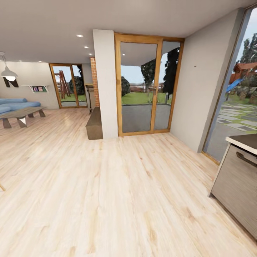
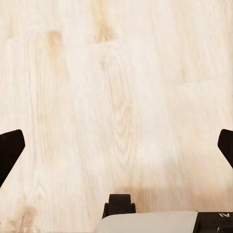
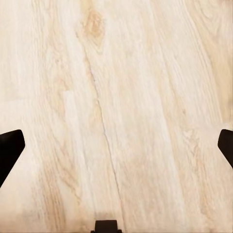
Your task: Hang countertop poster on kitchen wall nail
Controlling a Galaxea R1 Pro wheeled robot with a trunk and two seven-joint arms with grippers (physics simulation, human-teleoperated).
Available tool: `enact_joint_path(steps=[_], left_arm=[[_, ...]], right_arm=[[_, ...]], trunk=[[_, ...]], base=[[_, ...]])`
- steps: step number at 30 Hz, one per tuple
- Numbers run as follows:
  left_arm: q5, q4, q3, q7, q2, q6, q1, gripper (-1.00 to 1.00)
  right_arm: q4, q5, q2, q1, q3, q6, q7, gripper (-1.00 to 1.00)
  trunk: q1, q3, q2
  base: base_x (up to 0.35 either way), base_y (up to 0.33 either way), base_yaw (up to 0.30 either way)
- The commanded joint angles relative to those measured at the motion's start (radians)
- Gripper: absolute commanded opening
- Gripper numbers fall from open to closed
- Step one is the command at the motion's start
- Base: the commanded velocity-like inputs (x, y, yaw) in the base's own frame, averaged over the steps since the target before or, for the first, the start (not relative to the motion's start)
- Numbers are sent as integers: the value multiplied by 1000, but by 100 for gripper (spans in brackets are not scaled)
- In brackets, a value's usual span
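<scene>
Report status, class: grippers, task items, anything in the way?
Both grippers open, empty, over pale wood plank floor. Tiny dark wall nail on plain grey wall ahead-right. Grey counter corner at right. Path open.

Pale wood floor runs to wood-framed glass doors at centre frame; a blue sofa and low table sit far left.

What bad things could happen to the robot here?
1. It could bump the grey cabinet jutting in on the right while driving.
2. The wall nail is a tiny dark speck high on the pale wall, so it may be easy to miss.
3. Both end effectors, left and right, are open and point at the wooden floor, carrying nothing yet.
</scene>
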State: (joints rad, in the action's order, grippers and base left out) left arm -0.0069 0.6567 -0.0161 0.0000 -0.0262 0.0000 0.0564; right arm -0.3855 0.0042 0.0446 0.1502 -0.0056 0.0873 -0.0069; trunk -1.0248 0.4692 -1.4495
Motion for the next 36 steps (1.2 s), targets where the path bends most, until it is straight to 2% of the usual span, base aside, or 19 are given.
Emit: enact_joint_path(steps=[1,10,20,31,36], left_arm=[[-1,1,-1,0,0,0,0,100],[-1,1,-1,0,0,0,0,100],[-1,1,-1,0,0,0,0,100],[-1,1,-2,0,-1,-1,0,100],[-1,0,-2,0,-1,-1,0,100]], right_arm=[[1,0,0,1,-1,3,-1,100],[2,0,1,1,-1,3,0,100],[1,-1,24,1,-1,4,2,100],[0,-1,29,2,-1,5,1,100],[0,-1,29,2,-1,4,2,100]], trunk=[[0,1,0],[0,1,0],[0,1,0],[0,1,0],[0,1,0]], base=[[199,143,-18],[271,166,-5],[320,124,0],[336,34,-2],[338,3,-144]])
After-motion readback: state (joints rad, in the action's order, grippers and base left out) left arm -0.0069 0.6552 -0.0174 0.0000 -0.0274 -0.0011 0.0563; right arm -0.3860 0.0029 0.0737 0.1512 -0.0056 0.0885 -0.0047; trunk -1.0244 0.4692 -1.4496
